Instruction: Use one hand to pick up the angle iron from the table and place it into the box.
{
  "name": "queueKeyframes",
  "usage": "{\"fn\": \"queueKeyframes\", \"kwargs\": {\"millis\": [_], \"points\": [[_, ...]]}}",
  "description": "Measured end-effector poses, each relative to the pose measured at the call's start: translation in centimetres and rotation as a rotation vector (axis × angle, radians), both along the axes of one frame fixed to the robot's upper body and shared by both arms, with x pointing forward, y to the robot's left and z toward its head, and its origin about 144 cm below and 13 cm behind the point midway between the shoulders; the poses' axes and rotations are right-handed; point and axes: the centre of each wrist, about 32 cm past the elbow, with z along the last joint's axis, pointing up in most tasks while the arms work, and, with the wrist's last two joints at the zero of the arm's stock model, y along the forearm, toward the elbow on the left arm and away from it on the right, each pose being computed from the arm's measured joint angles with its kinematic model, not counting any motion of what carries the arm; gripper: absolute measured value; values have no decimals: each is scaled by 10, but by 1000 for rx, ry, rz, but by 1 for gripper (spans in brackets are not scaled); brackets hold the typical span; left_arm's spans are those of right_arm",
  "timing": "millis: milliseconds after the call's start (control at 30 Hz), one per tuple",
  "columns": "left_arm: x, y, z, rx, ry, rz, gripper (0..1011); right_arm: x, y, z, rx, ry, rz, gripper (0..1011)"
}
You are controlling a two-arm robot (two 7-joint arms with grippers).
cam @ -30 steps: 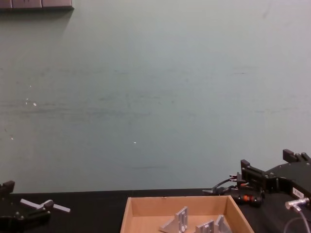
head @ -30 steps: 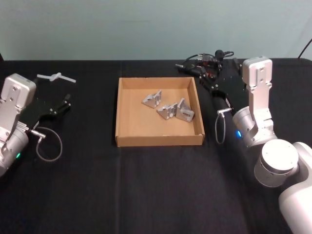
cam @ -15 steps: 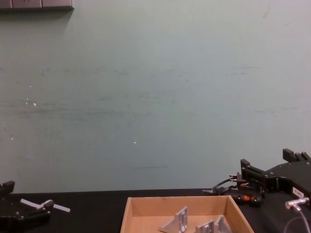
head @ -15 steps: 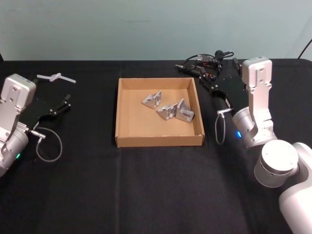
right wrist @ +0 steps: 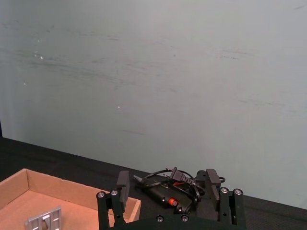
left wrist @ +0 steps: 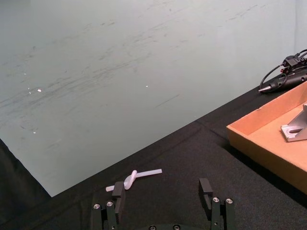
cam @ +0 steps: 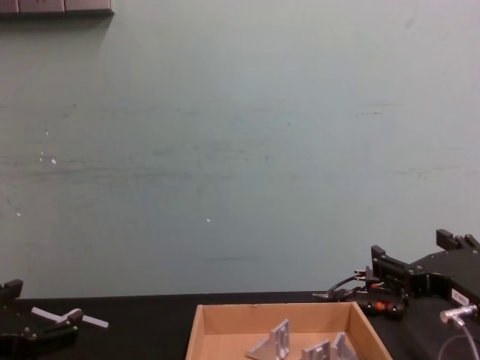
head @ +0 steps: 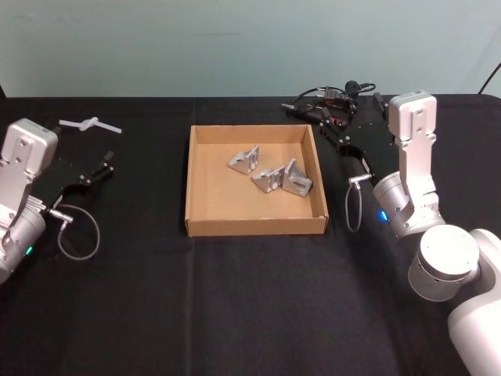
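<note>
A: Any change? Left gripper (head: 108, 162) has barely shifted, spread and empty; right gripper (head: 333, 135) unmoved, also spread.

B: Three angle irons (head: 271, 174) sit in the box (head: 254, 225). Looks done.

A: Left wrist view shows a white tie (left wrist: 133, 177) on the table (head: 235, 298); right wrist view shows a black corded tool (right wrist: 169, 190).

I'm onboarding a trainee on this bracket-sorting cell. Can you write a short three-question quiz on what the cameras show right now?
1. How many angle irons lie in the box?
2. True or false: the right gripper holds an angle iron.
3. Which lies on the table beyond the left gripper? A) white plastic piece B) screwdriver C) tape roll

Key: 1. Three. 2. False; open and empty. 3. A.
</note>
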Motion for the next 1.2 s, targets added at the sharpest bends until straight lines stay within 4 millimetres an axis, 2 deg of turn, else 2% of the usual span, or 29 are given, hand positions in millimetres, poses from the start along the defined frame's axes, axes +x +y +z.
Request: {"fn": "queueKeyframes", "kwargs": {"millis": [1200], "points": [[0,0,0,0,0,0,1005,0,0,0,0,0,0,1000]]}}
